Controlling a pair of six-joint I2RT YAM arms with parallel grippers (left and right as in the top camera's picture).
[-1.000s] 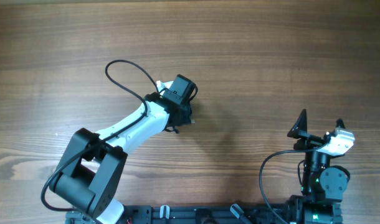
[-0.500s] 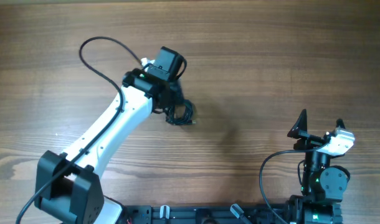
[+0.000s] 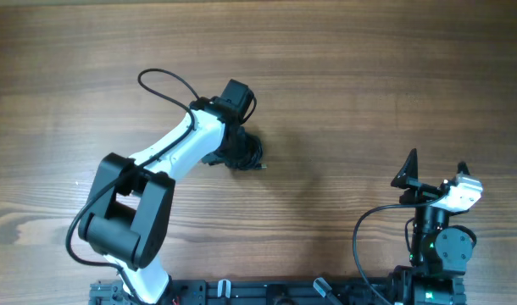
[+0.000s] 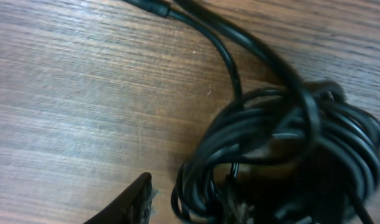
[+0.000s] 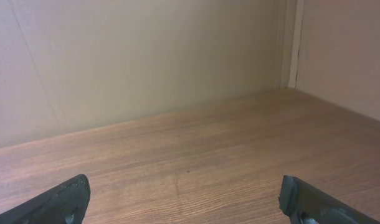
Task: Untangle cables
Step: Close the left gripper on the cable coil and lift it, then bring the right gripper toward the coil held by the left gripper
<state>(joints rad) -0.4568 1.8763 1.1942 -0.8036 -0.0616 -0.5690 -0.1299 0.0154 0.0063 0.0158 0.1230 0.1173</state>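
The cables lie as one small, tight black bundle on the wooden table, a little left of the middle; the white left arm reaches out from the near-left corner and ends directly over them, so from overhead the left jaws cover part of the bundle; whether those jaws pinch a cord or merely straddle the knot cannot be told. In the left wrist view the cables fill the lower right as many overlapping loops resting on the table; two strands run out of the knot toward the upper edge; two dark fingertips show at the bottom edge, one just left of the loops and one at their lower left, and contact with them cannot be made out. The right arm sits folded at the near-right corner, well apart from the bundle; the right jaws are spread wide, their fingertips at the bottom corners of the right wrist view, above the table and facing a pale wall.
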